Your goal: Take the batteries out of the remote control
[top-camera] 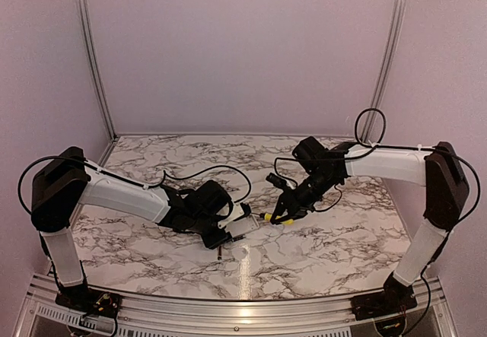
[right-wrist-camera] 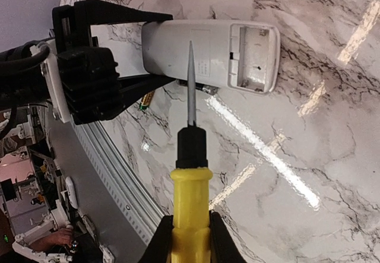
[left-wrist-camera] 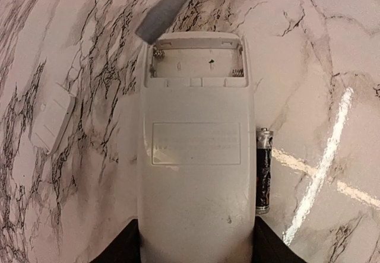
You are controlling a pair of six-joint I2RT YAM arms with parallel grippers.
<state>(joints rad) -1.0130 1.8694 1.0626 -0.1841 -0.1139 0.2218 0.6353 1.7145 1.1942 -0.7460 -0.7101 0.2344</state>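
Observation:
My left gripper (left-wrist-camera: 196, 242) is shut on the near end of the white remote control (left-wrist-camera: 196, 156), which lies back-up, black fingers on both its sides. Its battery recess (left-wrist-camera: 196, 64) at the far end is open and shows only bare contacts. A dark battery with a pale end (left-wrist-camera: 264, 169) lies on the table against the remote's right side. A gold battery (right-wrist-camera: 146, 100) lies near the left gripper's body. My right gripper (right-wrist-camera: 190, 233) is shut on a yellow-handled screwdriver (right-wrist-camera: 190, 186), whose blade tip (right-wrist-camera: 190, 46) hovers near the remote's far end.
A loose white cover panel (left-wrist-camera: 53, 120) lies on the marble table (top-camera: 327, 246) left of the remote. A metal rail (right-wrist-camera: 113, 180) runs along the near table edge. Pink walls (top-camera: 243, 48) close in the back and sides.

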